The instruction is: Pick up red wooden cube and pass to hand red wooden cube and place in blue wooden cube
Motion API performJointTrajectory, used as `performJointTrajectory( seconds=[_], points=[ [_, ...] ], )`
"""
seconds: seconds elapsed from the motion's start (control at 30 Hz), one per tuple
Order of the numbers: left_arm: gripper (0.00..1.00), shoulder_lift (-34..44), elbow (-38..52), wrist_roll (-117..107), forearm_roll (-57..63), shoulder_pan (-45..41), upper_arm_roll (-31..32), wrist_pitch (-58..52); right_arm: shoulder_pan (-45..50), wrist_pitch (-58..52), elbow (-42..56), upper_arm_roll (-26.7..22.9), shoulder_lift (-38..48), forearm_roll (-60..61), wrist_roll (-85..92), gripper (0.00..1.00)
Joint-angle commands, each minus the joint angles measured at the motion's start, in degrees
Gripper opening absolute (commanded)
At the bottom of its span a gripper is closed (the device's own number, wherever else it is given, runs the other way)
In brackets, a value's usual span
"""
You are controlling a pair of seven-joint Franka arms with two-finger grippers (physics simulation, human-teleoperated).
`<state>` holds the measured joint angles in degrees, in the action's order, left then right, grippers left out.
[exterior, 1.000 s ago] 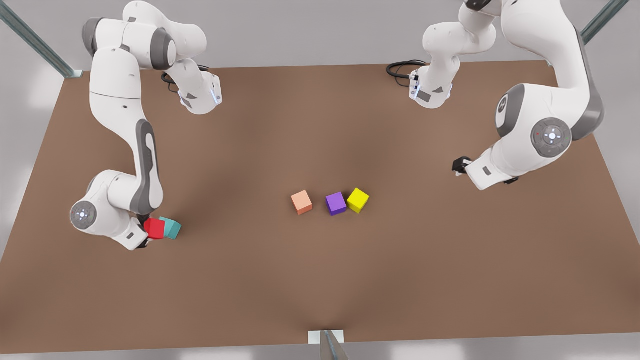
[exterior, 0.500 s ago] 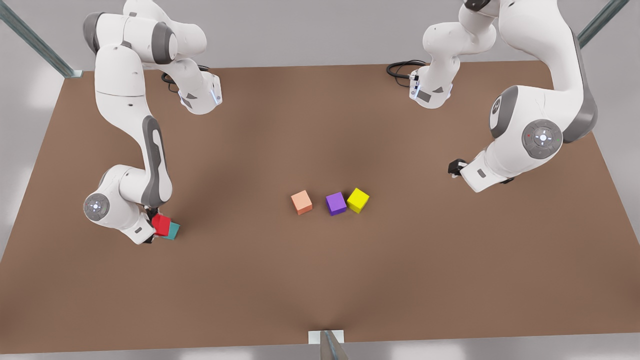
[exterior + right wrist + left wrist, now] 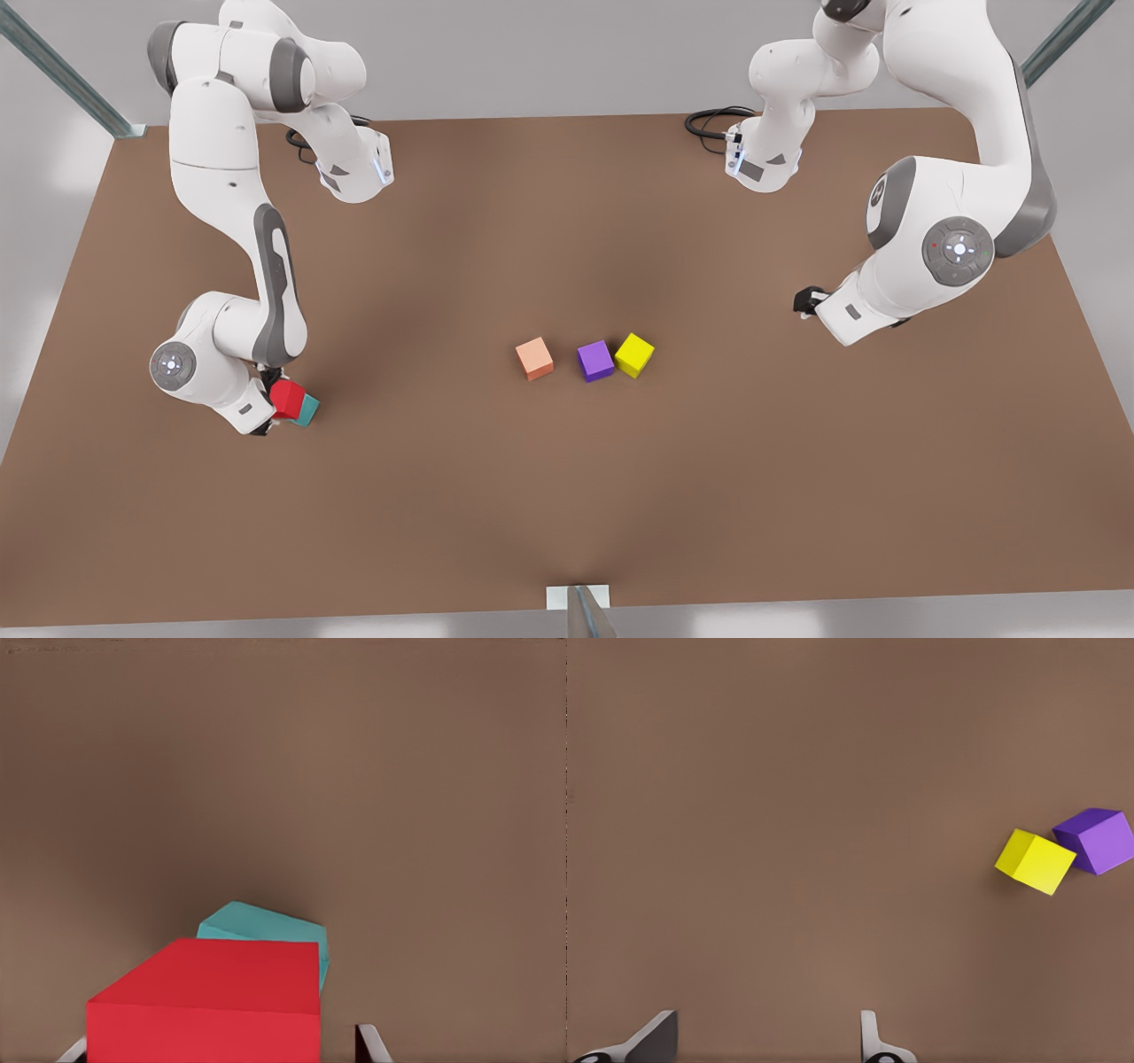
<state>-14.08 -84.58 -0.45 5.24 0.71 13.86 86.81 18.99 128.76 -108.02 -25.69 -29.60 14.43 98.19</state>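
Observation:
The red wooden cube (image 3: 285, 396) lies over the left side of the blue wooden cube (image 3: 308, 410), a teal block, at the front view's left. In the right wrist view the red wooden cube (image 3: 213, 992) covers most of the blue wooden cube (image 3: 266, 926). My right gripper (image 3: 268, 409) straddles the red cube, open, and a strip of table shows between the cube and one fingertip (image 3: 372, 1041). My left gripper (image 3: 804, 301), the hand, hangs open and apart at the front view's right, with nothing between its fingers (image 3: 873, 1041).
A salmon-orange cube (image 3: 534, 358), a purple cube (image 3: 595, 361) and a yellow cube (image 3: 634, 354) sit in a row mid-table. The yellow cube (image 3: 1035, 861) and the purple cube (image 3: 1097, 840) also show in the left wrist view. Brown table (image 3: 567, 496) lies around them.
A second ago the red cube was beside the teal cube. The right arm moved it over the teal cube and then held almost still. The left arm drifted slightly.

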Motion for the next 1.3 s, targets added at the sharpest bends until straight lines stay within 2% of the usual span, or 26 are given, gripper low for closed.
performJointTrajectory(
  seconds=[0.0,0.3,0.37,0.47,0.57,0.63,0.67,0.7,0.73,0.77,0.8,0.87,0.9,0.97,1.07,1.27],
  points=[
    [1.00,-0.15,0.02,-1.31,0.04,0.08,0.03,0.03,0.09,-0.44,0.09,-0.06,0.33,-0.02,-1.86,1.00],
    [1.00,-0.16,0.02,-1.31,0.30,-0.01,0.03,-0.15,0.09,-9.32,1.06,-1.21,5.16,-0.11,-1.95,1.00],
    [1.00,-0.16,0.02,-1.31,0.30,-0.01,0.03,-0.06,0.17,-15.11,3.78,-1.38,5.87,-0.11,-4.48,1.00],
    [1.00,-0.07,0.03,-2.45,0.48,0.08,0.82,-0.15,0.17,-29.26,10.11,-1.82,5.34,-0.19,-26.71,1.00],
    [1.00,0.02,0.02,-2.54,1.18,-0.01,0.99,-0.15,0.52,-44.74,21.09,-1.56,-1.69,-2.47,-67.47,1.00],
    [1.00,-0.07,0.02,-2.45,1.18,-0.01,0.91,-0.15,3.60,-43.86,24.96,-1.38,-2.48,-5.82,-87.60,1.00],
    [1.00,-0.07,0.02,-2.45,1.18,-0.01,0.91,-0.15,5.18,-45.44,25.40,-1.38,-0.99,-5.56,-95.63,1.00],
    [1.00,-0.07,0.02,-2.54,1.18,-0.01,0.91,-0.15,5.10,-49.48,30.58,-1.21,-0.55,-5.55,-99.24,1.00],
    [1.00,-0.07,0.02,-2.45,1.18,-0.01,0.91,-0.15,0.45,-55.72,37.44,2.03,-0.02,-5.55,-100.90,1.00],
    [1.00,-0.07,0.02,-2.54,1.18,-0.01,0.91,-0.06,-4.65,-56.26,38.50,7.22,2.61,-6.70,-103.63,1.00],
    [1.00,-0.07,0.02,-2.45,1.18,0.08,0.91,-0.06,-7.63,-56.34,37.98,9.77,5.85,-8.54,-104.86,1.00],
    [1.00,-0.16,0.02,-2.45,1.18,0.08,0.91,0.03,-16.08,-56.26,32.01,25.42,16.58,-19.27,-106.18,1.00],
    [1.00,-0.16,0.02,-2.45,1.18,0.08,0.91,-0.06,-17.05,-55.82,28.04,25.60,21.07,-17.25,-106.01,1.00],
    [1.00,-0.07,0.02,-2.54,1.18,0.08,0.91,-0.06,-17.58,-55.55,25.67,25.07,24.59,-15.31,-106.01,1.00],
    [1.00,-0.07,0.02,-2.54,1.18,0.08,0.91,-0.24,-17.67,-53.18,23.91,23.40,24.68,-14.43,-105.83,1.00],
    [1.00,-0.16,-0.06,-2.54,1.18,-0.01,0.91,-0.15,-17.32,-53.09,24.44,23.31,24.41,-14.70,-106.10,1.00]
  ],
)
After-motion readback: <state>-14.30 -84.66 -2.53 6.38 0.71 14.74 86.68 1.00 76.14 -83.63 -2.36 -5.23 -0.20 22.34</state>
